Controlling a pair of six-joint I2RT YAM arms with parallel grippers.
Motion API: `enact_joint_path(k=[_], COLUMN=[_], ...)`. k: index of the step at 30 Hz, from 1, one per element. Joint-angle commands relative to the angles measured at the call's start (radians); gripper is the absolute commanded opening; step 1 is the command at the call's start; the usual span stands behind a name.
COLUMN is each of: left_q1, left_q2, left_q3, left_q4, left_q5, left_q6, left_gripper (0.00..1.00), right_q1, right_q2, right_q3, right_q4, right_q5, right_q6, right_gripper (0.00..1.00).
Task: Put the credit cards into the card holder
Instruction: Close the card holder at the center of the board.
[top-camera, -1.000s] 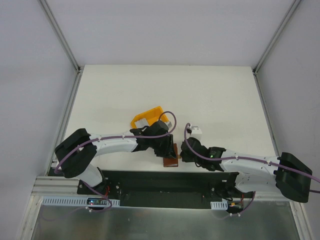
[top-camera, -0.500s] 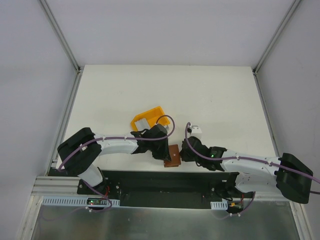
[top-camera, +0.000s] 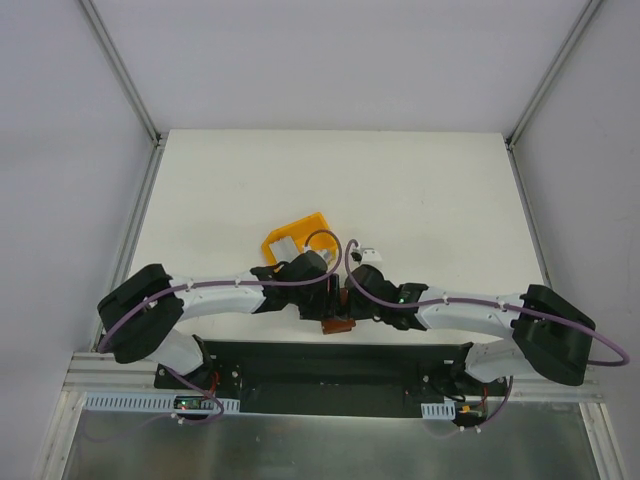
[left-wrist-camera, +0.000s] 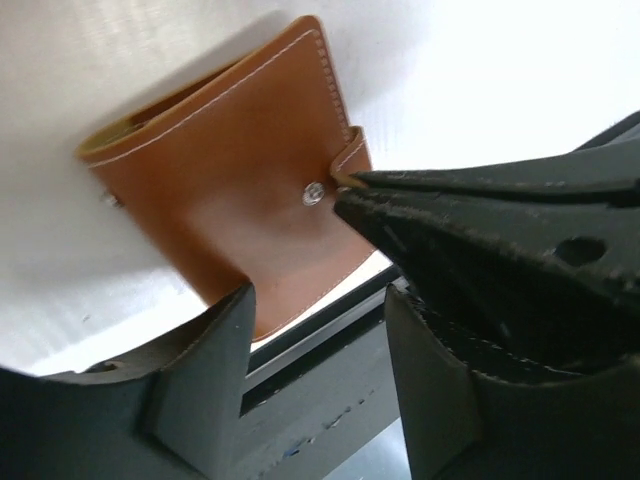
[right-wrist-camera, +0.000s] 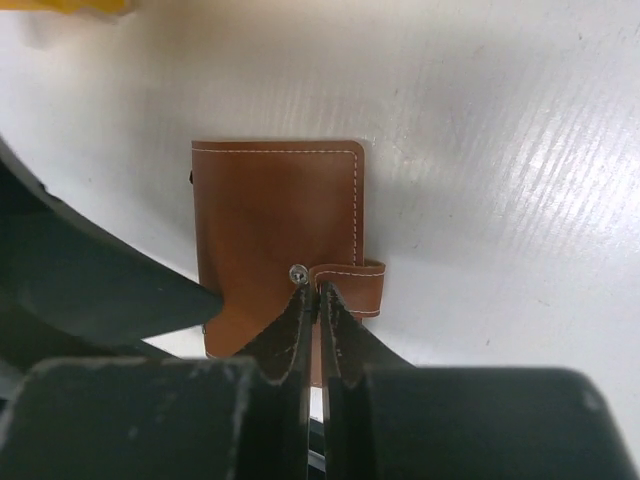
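The closed card holder (right-wrist-camera: 275, 220) lay at the near edge of the bench (right-wrist-camera: 480, 150), where the right fingers (right-wrist-camera: 285, 335), nearly shut at its snap tab (right-wrist-camera: 360, 285), needed to peel gently while the half-open, empty left fingers (left-wrist-camera: 200, 370) braced it.

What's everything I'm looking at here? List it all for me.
wallet: one, brown, folded shut, at the table's near edge.
cards: count unclear, pale, in the bin.
bin: one, yellow, behind the wallet.
table: one, white.
left gripper: one, black, open, at the wallet's edge.
right gripper: one, black, closed on the wallet's snap tab.
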Motion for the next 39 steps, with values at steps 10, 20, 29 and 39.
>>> enact_joint_path(k=[10, 20, 29, 39], left_q1=[-0.007, -0.005, -0.007, -0.005], left_q2=[-0.047, 0.022, 0.019, 0.010], left_q3=[-0.106, -0.106, -0.116, -0.115], left_q4=[-0.099, -0.098, -0.119, -0.145], left_q5=[-0.194, -0.169, -0.189, -0.194], left_q6=[-0.062, -0.062, -0.042, -0.043], left_gripper=[0.59, 0.24, 0.12, 0.17], right_q1=[-0.010, -0.010, -0.024, -0.047], right_q2=[0.017, 0.017, 0.017, -0.202], right_q3=[0.010, 0.021, 0.039, -0.017], right_q4=[0.053, 0.090, 0.034, 0.027], right_q5=[-0.101, -0.147, -0.113, -0.090], right_q6=[0.053, 0.058, 0.038, -0.019], right_gripper=[0.04, 0.09, 0.24, 0.39])
